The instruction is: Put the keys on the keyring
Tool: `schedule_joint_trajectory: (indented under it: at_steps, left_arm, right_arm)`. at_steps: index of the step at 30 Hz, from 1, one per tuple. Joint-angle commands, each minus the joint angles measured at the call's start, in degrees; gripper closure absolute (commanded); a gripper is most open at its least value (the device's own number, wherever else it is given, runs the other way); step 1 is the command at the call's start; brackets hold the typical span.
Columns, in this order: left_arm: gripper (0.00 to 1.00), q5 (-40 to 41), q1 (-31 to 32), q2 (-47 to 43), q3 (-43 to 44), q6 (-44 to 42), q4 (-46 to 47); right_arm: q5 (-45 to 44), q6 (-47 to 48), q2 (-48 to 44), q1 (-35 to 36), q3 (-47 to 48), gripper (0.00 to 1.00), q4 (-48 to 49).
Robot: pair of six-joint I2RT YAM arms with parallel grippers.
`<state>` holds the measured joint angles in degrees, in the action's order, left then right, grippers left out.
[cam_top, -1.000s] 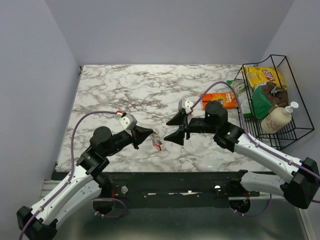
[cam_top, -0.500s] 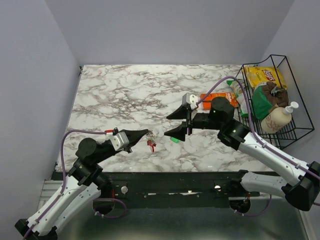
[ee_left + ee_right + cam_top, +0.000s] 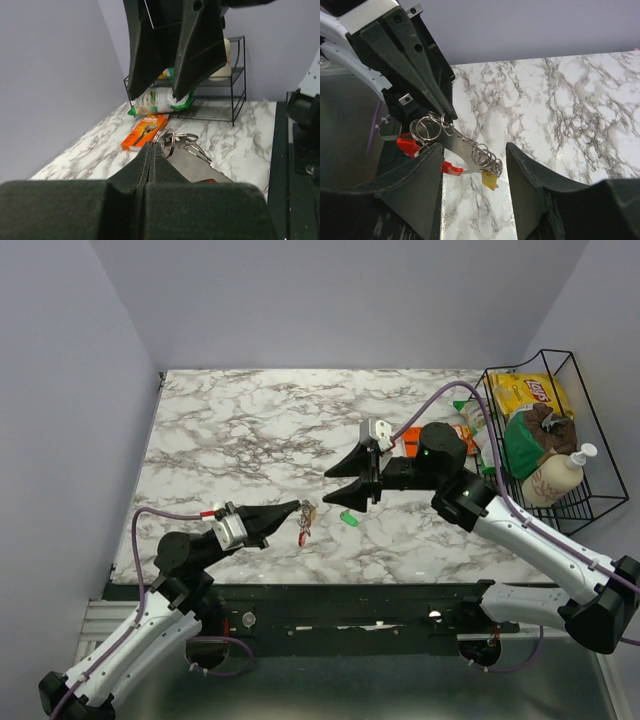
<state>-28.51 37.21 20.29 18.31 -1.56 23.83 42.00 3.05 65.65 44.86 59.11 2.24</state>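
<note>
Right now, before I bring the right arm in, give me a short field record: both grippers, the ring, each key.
left gripper: shut on the thin metal keyring, raised off the white marble table
right gripper: open, empty, facing the left gripper's tip
red-headed key: hanging in the bunch below the ring
yellow-headed key: hanging at the bunch's low end
green-headed key: loose on the table, near the right gripper

I can't resolve keyring (image 3: 308, 510) in top view, too small at left gripper (image 3: 297, 506) tip. Left wrist: own fingers (image 3: 125, 200) hide most of keys (image 3: 192, 162); right gripper (image 3: 155, 94) cropped at top edge.
</note>
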Motion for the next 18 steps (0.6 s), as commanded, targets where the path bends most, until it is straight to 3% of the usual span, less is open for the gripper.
schedule_joint_trajectory:
  at_steps: [1, 5, 18]
  left_arm:
    - [1.00, 4.25, 0.14, 0.71, -3.62, 10.07, 19.21]
    - [1.00, 7.59, 0.23, 1.59, -6.43, 14.30, 28.00]
    - [1.00, 7.33, 0.23, 4.05, -7.32, 17.03, 34.43]
  right_arm:
    - [2.91, -1.02, 0.53, 0.93, 1.45, 0.41, 0.13]
    - [3.44, -1.64, 0.09, 1.28, 1.36, 0.43, 1.27]
    - [2.91, -4.89, 2.55, 3.39, 4.17, 0.56, 5.14]
